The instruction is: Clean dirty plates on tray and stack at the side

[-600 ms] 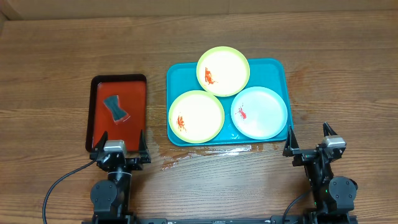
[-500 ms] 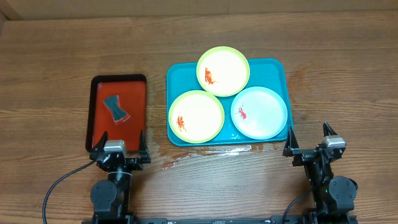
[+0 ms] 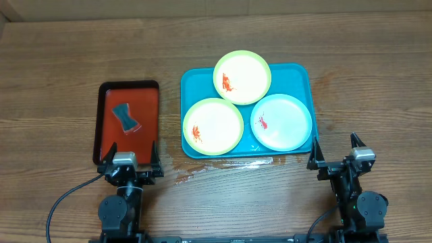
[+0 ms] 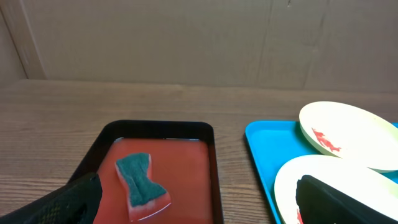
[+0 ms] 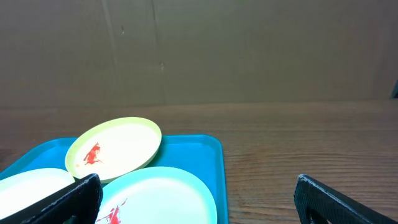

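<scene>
While red smears (image 3: 228, 84) mark them, plates (image 3: 246, 71) look dirty.

A: What lies on the wooden table (image 3: 54, 67)?
B: A turquoise tray (image 3: 192, 79) holding three red-smeared plates (image 3: 241, 76). Left of it, set apart, a red tray (image 3: 150, 108) with a dark sponge (image 3: 125, 118).

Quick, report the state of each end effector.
Left end effector: open, holding nothing.
Right end effector: open, holding nothing.
</scene>
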